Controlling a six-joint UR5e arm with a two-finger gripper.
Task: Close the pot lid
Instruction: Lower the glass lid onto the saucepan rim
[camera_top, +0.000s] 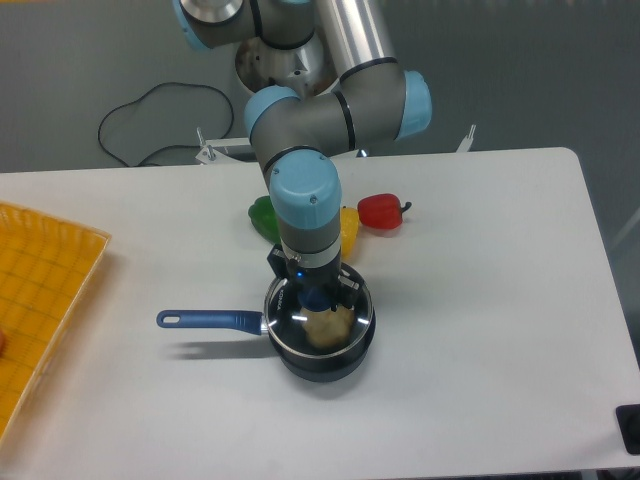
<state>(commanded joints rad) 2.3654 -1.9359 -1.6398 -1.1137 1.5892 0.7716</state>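
The lid (318, 318) lies over the mouth of the pot (320, 350), its metal rim about level with the pot's rim and lined up with it all round; whether it rests fully on the rim cannot be told. Through the glass a pale, rounded lump (325, 327) shows inside the pot. The pot stands on the white table (480, 300), a little left of the table's middle and toward the near side, with its blue handle (210, 320) pointing left.

The pincer (314, 297) comes straight down from the arm (305, 200) onto the centre of the lid, its fingers closed about the blue knob (315, 299), which shows only in part between them.

Just beyond the pot, partly hidden by the arm, lie three peppers in a row: a green one (263, 217) on the left, a yellow one (348, 225) in the middle, a red one (383, 212) on the right. At the left edge of the table sits a yellow tray (40, 290). A black cable (150, 120) loops on the floor behind the table.
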